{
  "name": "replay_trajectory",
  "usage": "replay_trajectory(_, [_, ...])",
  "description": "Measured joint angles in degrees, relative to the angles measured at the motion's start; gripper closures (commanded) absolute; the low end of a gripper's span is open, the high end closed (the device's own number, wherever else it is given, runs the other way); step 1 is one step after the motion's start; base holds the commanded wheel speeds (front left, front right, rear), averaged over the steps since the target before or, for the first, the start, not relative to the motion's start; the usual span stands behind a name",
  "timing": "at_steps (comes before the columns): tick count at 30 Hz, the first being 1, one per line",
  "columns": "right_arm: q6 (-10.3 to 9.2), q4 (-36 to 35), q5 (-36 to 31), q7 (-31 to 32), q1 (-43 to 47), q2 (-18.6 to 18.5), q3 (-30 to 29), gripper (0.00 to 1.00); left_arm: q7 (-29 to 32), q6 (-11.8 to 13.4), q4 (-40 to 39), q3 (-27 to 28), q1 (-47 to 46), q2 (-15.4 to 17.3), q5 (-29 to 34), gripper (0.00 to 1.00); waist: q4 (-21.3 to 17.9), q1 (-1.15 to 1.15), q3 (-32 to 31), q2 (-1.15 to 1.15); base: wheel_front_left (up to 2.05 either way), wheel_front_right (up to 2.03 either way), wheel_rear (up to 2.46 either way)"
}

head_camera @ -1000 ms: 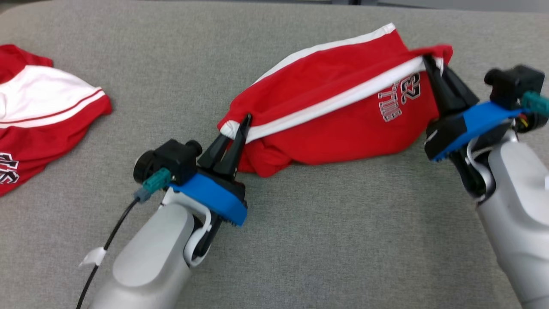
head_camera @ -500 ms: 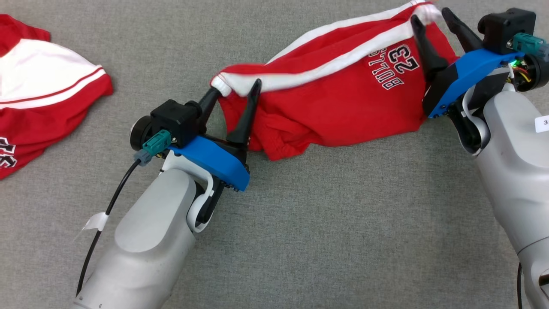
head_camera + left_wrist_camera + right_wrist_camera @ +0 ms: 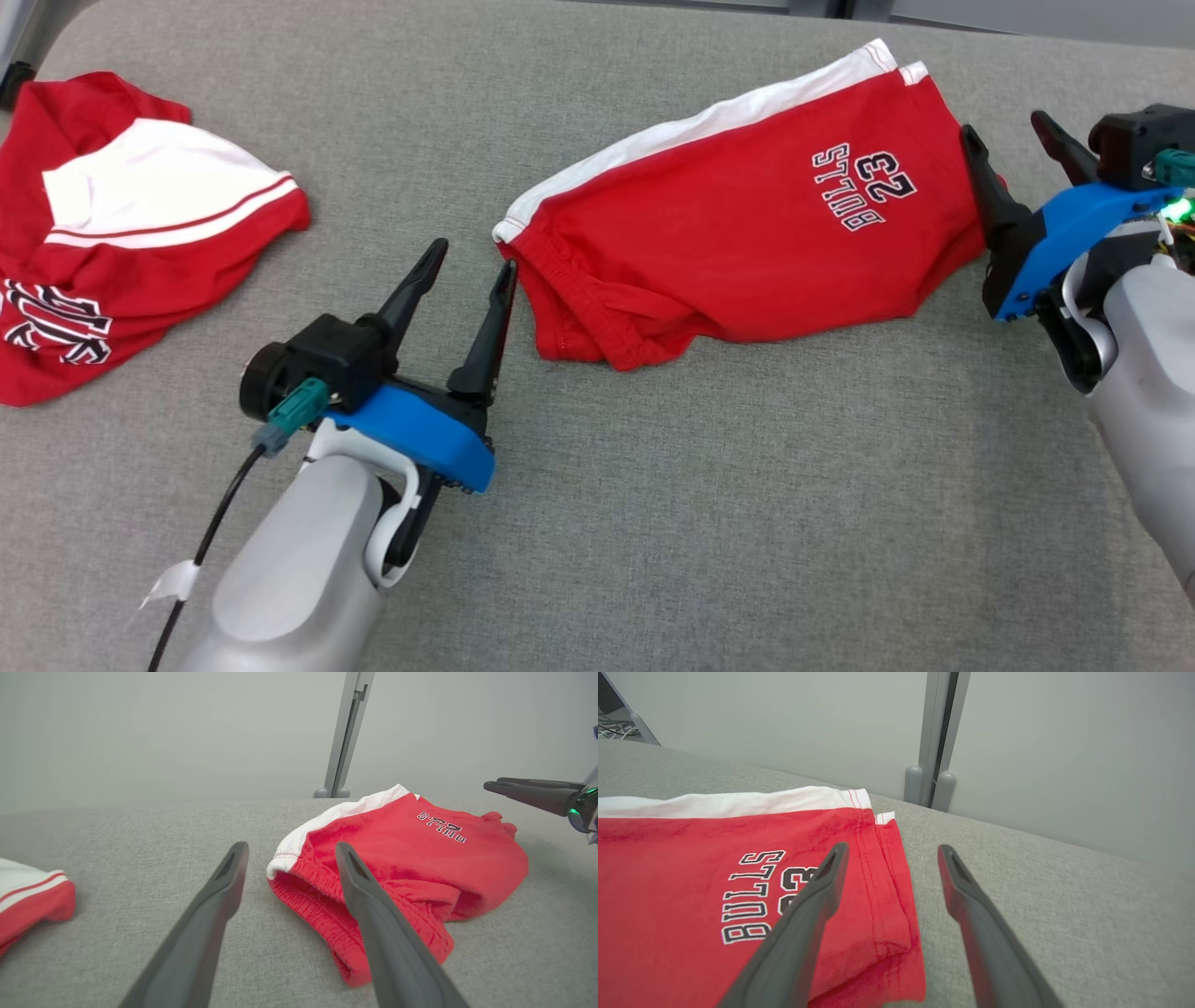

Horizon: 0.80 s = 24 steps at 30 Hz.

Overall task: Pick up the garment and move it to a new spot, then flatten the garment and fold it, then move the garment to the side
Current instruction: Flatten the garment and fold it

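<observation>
The garment [image 3: 747, 233], red shorts with a white side stripe and "BULLS 23" lettering, lies spread on the grey fabric surface [image 3: 709, 523]. My left gripper [image 3: 471, 257] stands open just left of the waistband end, holding nothing. In the left wrist view the garment [image 3: 420, 858] lies behind the right finger, with the left gripper [image 3: 289, 847] open. My right gripper [image 3: 1008, 135] is open at the shorts' right hem, empty. The right wrist view shows the garment [image 3: 691, 858] under the left finger and the right gripper [image 3: 892, 848] open over its edge.
A second red and white garment [image 3: 121, 233] lies crumpled at the far left, and its edge [image 3: 28, 896] shows in the left wrist view. A grey post [image 3: 931, 742] stands against the pale wall behind the surface. The other arm's fingers [image 3: 532, 791] reach in at the right.
Both grippers opened and let go of the shorts, which dropped flat onto the surface. Both grippers drew back from the cloth. The head camera also shifted.
</observation>
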Motion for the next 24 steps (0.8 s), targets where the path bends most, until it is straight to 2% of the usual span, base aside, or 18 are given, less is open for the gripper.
replay_trajectory(6, [0.0,2.7,1.0,1.2,0.2,-1.2,1.6,0.0,0.0,1.7,-6.6,6.7,3.9,0.5,3.3,0.0,1.1,0.0,-0.1,0.0,0.0,0.0,0.0])
replay_trajectory(10, [0.0,4.6,1.5,2.5,-0.4,-1.8,2.2,0.0,-0.1,2.9,-12.2,12.5,7.7,-1.4,6.2,0.0,2.1,0.01,0.4,0.0,0.0,0.0,0.0])
replay_trajectory(17, [0.0,7.9,3.0,6.5,-1.2,-1.7,2.8,0.0,-0.1,3.0,-18.8,21.9,14.2,-5.6,12.0,0.0,3.6,0.01,1.1,0.0,0.0,0.0,0.0])
replay_trajectory(24, [-0.01,9.2,5.2,10.3,-1.5,-1.0,3.2,0.0,-0.1,3.0,-21.1,26.7,18.1,-7.6,16.5,0.0,4.0,0.0,1.0,0.0,0.0,0.0,0.0])
